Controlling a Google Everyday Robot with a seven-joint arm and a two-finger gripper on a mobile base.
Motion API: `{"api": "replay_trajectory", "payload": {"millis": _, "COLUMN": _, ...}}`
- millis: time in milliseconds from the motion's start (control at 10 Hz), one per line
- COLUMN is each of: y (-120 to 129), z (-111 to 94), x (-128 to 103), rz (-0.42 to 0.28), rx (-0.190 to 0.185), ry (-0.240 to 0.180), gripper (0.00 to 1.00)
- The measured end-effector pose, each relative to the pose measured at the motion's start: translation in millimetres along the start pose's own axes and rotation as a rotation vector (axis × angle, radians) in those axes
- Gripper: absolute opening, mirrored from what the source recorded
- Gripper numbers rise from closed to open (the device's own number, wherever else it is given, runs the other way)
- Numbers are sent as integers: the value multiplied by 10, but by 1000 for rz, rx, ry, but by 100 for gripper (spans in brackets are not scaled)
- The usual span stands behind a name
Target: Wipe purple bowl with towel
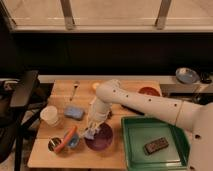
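The purple bowl sits on the wooden table near its front edge. My gripper reaches down from the white arm, which comes in from the right. It is shut on a small pale towel. The towel hangs at the bowl's left rim, touching or just above it. The gripper hides the far-left part of the bowl.
A carrot and a small tin lie left of the bowl. A white cup, a blue sponge and a fork are behind them. A green tray holds a dark object at right. A red bowl is behind the arm, and a black chair stands at left.
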Motion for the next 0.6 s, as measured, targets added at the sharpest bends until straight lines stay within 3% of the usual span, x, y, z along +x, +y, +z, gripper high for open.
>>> {"api": "replay_trajectory", "payload": {"millis": 300, "y": 259, "z": 138, "x": -253, "rz": -9, "rx": -15, "ry": -34, "gripper": 0}}
{"api": "replay_trajectory", "payload": {"millis": 600, "y": 613, "z": 81, "x": -126, "rz": 53, "rx": -29, "ry": -33, "gripper": 0}}
